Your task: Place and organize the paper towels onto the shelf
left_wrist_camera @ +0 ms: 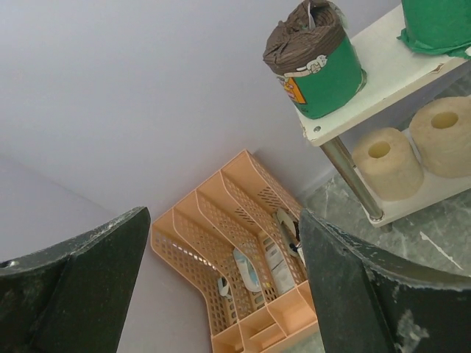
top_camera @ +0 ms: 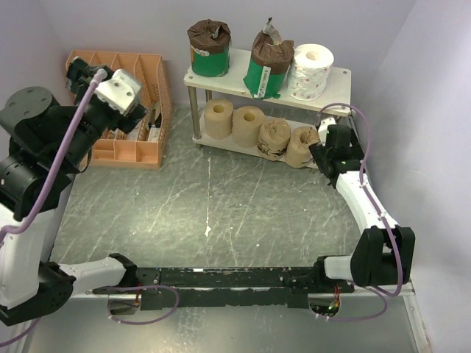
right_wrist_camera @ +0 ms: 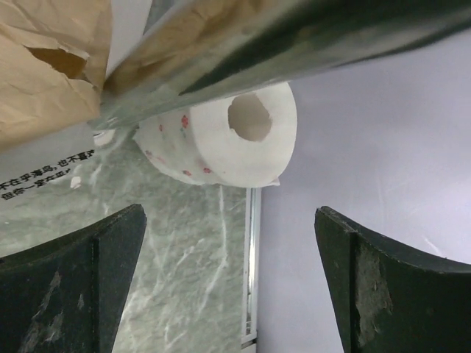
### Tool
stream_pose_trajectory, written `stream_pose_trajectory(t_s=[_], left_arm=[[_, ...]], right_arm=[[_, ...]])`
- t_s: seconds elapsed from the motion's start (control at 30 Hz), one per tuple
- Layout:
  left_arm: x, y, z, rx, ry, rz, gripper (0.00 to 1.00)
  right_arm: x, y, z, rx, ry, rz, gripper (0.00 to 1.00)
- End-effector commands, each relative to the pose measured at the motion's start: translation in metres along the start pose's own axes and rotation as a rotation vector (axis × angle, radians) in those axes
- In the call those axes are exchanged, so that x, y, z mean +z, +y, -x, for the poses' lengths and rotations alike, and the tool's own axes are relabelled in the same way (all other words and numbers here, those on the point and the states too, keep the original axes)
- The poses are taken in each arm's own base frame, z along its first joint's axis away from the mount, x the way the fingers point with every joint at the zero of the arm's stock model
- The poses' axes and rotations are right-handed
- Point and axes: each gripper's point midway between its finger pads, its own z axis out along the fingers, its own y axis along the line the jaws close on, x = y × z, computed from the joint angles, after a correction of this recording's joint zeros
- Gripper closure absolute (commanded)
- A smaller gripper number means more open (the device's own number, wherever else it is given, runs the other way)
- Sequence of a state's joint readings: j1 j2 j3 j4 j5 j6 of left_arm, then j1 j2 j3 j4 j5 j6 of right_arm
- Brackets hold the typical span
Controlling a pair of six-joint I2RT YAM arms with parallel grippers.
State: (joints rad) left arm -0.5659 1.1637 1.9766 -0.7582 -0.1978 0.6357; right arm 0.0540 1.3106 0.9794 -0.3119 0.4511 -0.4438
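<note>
The shelf [top_camera: 237, 79] stands at the back of the table. Its top board carries two green-banded paper towels [top_camera: 209, 50] [top_camera: 268, 62] and a white one [top_camera: 310, 71]. Several beige rolls [top_camera: 246, 125] lie in a row on the lower board. My right gripper [top_camera: 318, 149] is open beside the rightmost beige roll [top_camera: 300, 145]. In the right wrist view the empty jaws [right_wrist_camera: 229, 213] face a white speckled roll [right_wrist_camera: 228, 132] lying on the table beyond a metal shelf leg [right_wrist_camera: 221, 51]. My left gripper [top_camera: 138, 114] [left_wrist_camera: 224, 217] hangs open and empty, high at the left.
An orange slotted organizer [top_camera: 136, 110] [left_wrist_camera: 243, 250] with small items in its slots stands at the back left, under my left gripper. The side wall [right_wrist_camera: 383, 147] runs close to the shelf's right end. The table's metal edge strip [right_wrist_camera: 252, 265] lies along that wall.
</note>
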Motion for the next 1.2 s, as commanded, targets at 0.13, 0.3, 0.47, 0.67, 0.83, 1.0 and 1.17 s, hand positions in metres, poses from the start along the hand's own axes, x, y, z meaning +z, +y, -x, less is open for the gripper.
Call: stream_pose_trajectory(t_s=[0.13, 0.3, 0.47, 0.67, 0.83, 1.0, 1.17], left_arm=[[-0.024, 0.007, -0.023, 0.026, 0.055, 0.050, 0.08], [-0.026, 0.009, -0.036, 0.091, 0.084, 0.084, 0.08], [-0.023, 0.010, -0.035, 0.103, 0.083, 0.088, 0.08], [-0.012, 0.006, -0.037, 0.105, 0.094, 0.077, 0.10], [-0.006, 0.008, -0.037, 0.120, 0.099, 0.092, 0.10], [-0.002, 0.008, -0.037, 0.125, 0.099, 0.093, 0.10], [0.002, 0.008, -0.037, 0.123, 0.098, 0.095, 0.10]], right_arm=[[0.032, 0.003, 0.015, -0.107, -0.103, 0.053, 0.09], [0.051, 0.009, 0.008, -0.102, -0.084, 0.049, 0.17], [0.070, 0.004, -0.005, -0.117, -0.047, -0.018, 0.19], [0.083, -0.004, -0.020, -0.115, 0.012, -0.080, 0.20], [0.082, -0.005, -0.028, -0.047, 0.009, -0.064, 0.27], [0.087, -0.005, -0.036, -0.041, -0.007, -0.046, 0.33], [0.097, -0.006, -0.047, -0.020, 0.004, -0.055, 0.36]])
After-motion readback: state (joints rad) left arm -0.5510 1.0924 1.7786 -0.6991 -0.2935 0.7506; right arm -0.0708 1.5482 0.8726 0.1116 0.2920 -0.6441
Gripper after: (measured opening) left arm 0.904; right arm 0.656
